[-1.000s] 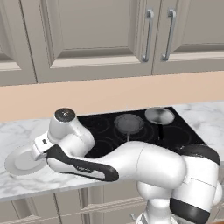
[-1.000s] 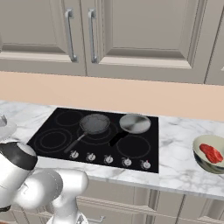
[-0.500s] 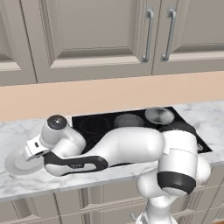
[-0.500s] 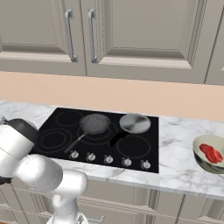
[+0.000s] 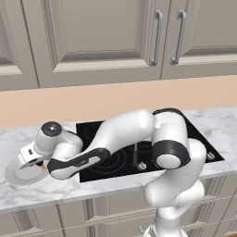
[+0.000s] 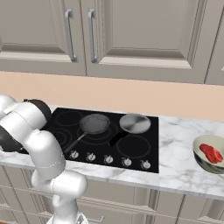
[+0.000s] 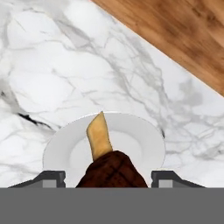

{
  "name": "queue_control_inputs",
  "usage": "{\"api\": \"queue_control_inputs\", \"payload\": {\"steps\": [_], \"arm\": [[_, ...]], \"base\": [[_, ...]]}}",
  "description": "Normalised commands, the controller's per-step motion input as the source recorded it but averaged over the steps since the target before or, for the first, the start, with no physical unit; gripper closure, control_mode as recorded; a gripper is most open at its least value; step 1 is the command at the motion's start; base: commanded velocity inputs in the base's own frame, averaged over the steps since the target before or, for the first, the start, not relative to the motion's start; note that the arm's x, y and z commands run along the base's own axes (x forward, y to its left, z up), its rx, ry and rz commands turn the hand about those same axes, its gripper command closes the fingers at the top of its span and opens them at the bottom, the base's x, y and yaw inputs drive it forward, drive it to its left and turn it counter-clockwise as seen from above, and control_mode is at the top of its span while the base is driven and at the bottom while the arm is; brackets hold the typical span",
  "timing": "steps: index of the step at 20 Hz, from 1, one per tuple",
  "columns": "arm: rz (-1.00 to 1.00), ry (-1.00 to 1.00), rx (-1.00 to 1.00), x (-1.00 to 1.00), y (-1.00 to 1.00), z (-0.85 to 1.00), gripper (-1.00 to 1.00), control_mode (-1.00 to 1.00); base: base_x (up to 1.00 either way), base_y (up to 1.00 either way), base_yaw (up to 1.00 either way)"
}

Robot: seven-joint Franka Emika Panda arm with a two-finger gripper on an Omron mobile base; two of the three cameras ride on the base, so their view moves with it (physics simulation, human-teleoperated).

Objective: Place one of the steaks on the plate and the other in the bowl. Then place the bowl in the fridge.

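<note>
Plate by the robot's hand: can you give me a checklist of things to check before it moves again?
1. Plate under the hand: ok, it lies right below the fingers.
2. Room on the plate: ok, the part that shows is bare.
3. Steak over the plate: ok, a dark piece with a tan strip sits between the fingers.
4. Steak gripped or already lying down: cannot tell.
5. Other steak in the bowl: ok.
6. Bowl in the fridge: not ok, it stands on the counter, right of the cooktop.
</note>
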Motion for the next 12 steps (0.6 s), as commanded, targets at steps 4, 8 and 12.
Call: {"api": "queue_control_inputs", "payload": {"steps": [4,8,12], "arm": [[0.0,0.0,-0.01,0.0,0.31,-0.04,1.0,-1.0],[0.0,0.0,0.0,0.06,0.29,-0.08,1.0,-1.0],[0.0,0.0,0.0,0.24,0.28,-0.13,1.0,-1.0]], "base": [[0.0,0.0,0.0],[0.0,0.0,0.0],[0.0,0.0,0.0]]}}
